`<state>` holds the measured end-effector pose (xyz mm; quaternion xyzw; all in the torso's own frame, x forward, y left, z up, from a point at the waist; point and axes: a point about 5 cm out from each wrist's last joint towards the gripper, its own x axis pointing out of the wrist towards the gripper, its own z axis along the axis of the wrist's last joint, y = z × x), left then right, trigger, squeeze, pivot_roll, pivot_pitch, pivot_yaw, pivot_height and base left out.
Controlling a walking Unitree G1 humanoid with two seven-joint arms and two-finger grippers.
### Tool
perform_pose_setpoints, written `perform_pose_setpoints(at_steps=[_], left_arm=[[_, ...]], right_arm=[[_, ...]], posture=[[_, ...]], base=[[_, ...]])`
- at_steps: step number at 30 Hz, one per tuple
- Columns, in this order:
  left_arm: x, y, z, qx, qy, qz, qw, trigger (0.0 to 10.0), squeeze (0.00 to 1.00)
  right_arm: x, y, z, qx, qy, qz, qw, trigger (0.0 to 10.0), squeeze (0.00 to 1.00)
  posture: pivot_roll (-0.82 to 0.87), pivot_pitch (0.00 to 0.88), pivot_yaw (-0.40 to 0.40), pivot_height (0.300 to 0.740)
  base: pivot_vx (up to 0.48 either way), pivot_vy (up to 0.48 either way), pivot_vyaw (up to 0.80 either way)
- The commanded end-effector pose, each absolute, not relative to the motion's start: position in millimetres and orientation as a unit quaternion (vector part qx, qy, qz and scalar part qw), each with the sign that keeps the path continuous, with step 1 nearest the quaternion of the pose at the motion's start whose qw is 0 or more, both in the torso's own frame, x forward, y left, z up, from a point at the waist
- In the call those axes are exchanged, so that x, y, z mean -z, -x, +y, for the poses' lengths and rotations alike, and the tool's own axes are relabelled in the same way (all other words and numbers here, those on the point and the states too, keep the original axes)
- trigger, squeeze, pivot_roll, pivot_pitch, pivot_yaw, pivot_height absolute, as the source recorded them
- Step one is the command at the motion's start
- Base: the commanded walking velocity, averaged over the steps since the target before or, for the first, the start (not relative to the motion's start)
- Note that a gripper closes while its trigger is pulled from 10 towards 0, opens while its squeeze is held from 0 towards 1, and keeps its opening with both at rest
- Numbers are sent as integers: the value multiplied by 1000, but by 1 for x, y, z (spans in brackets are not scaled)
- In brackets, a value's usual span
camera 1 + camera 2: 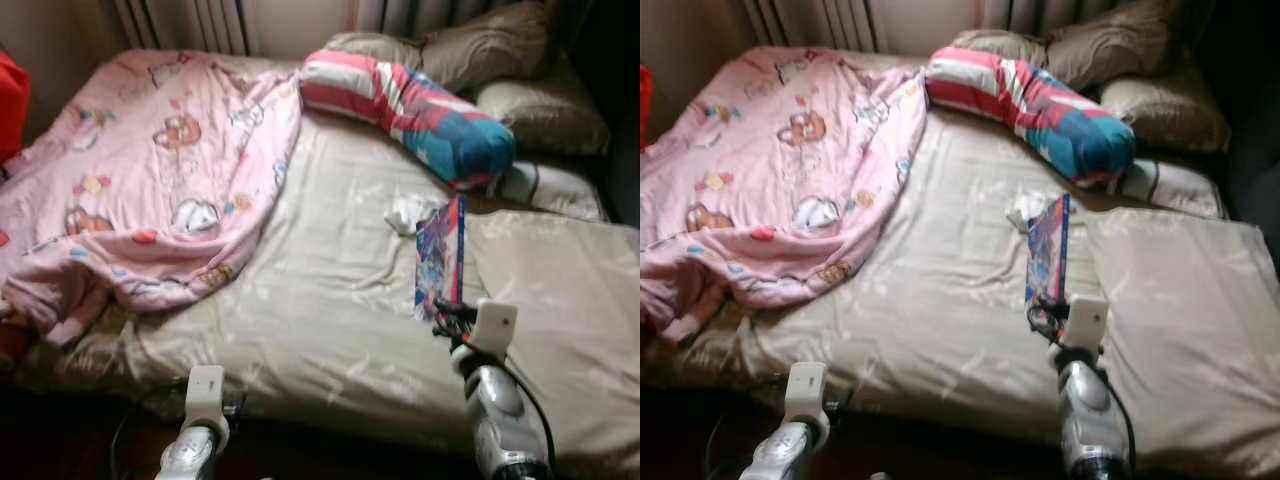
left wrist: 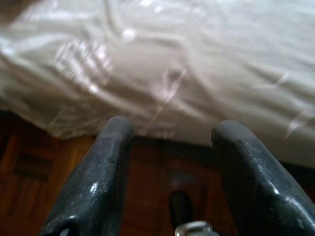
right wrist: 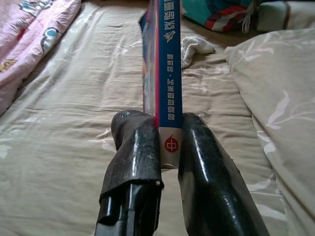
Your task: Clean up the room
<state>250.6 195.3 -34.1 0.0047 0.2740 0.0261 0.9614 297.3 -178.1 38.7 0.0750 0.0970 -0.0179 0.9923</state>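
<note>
A thin blue book point(image 3: 167, 78) with a colourful cover point(image 1: 440, 255) stands on edge above the beige bed sheet point(image 1: 320, 300). My right gripper point(image 3: 169, 132) is shut on the book's near end, one black finger on each side of the spine. A small white crumpled cloth point(image 1: 405, 212) lies on the sheet just beyond the book. My left gripper point(image 2: 170, 135) is open and holds nothing, low at the bed's front edge over the dark wooden floor point(image 2: 29, 167); its arm point(image 1: 200, 430) sits at the lower left.
A pink cartoon-print blanket point(image 1: 150, 180) is bunched over the bed's left half. A striped red, white and teal bolster point(image 1: 410, 105) lies across the head of the bed, with beige pillows point(image 1: 500, 45) behind and a beige duvet point(image 1: 560, 290) on the right.
</note>
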Motion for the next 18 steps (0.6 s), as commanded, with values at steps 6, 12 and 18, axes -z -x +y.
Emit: perform_pose_setpoints(at_steps=[6,12,18], left_arm=[[42,-242,193,-25,3,294,955,10000,0],[42,-242,192,-22,4,295,955,10000,0],[42,-243,189,-19,7,294,955,10000,0]], right_arm=[[-41,-297,-186,36,-80,88,992,10000,0],[-40,-297,-183,28,-80,91,992,10000,0],[-38,-296,-181,16,-74,95,993,10000,0]], posture=[[-88,175,8,740],[-88,176,10,740],[-88,177,11,740]], base=[[0,0,0],[0,0,0],[0,0,0]])
